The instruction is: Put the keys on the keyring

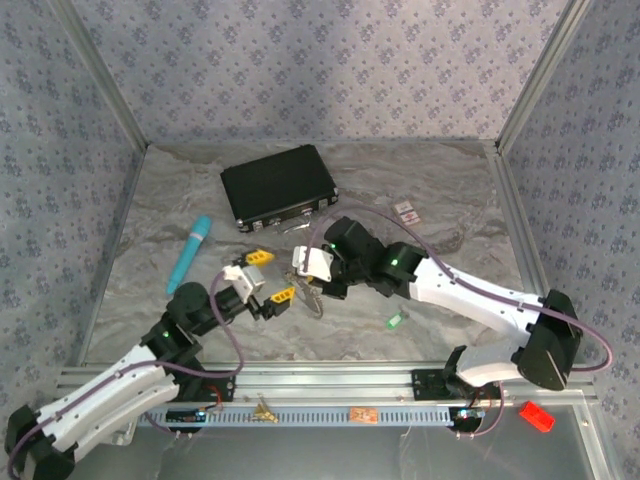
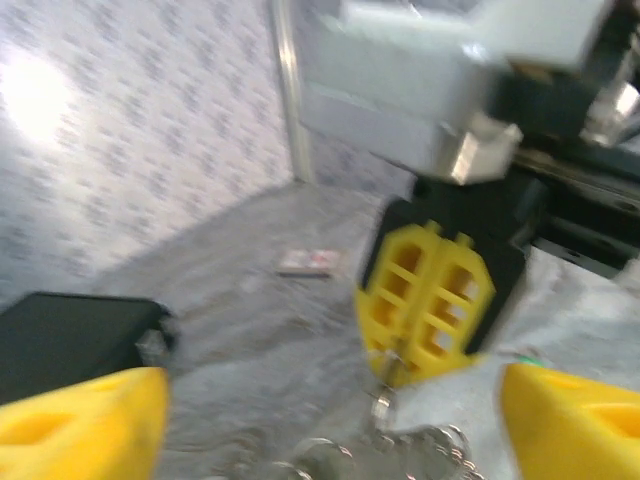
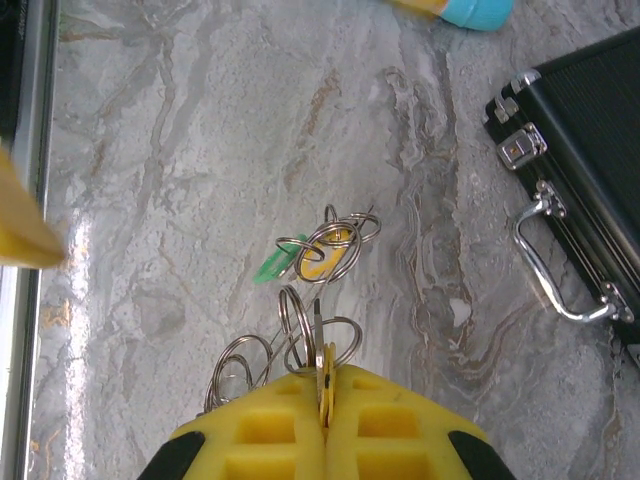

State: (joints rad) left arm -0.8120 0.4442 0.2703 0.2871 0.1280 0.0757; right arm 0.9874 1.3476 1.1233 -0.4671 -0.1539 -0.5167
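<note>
1. Marble-patterned table (image 1: pixel 440 180): carries every item listed below that is not held up.
2. Black case (image 1: pixel 278 187): closed, lying far of centre.
3. Teal stick (image 1: pixel 190 253): lies flat to the left, well apart from the case.
4. Left gripper (image 1: pixel 271 276): jaws wide apart and holding nothing; it faces the right gripper from just to its left.
5. Right gripper (image 3: pixel 325 420): yellow fingers pressed together, clamped on the keyring (image 3: pixel 297 318) near the table centre.
6. Keyring: silvery wire loops hanging in the air from the pinch between the two grippers.
7. Keys: a green head (image 3: pixel 268 268) and a yellow head (image 3: pixel 318 262) lie among the loops; another green key (image 1: pixel 394 322) lies apart to the right, beside the right arm.
8. Small card (image 1: pixel 407 212): lies far right of the case.
</note>
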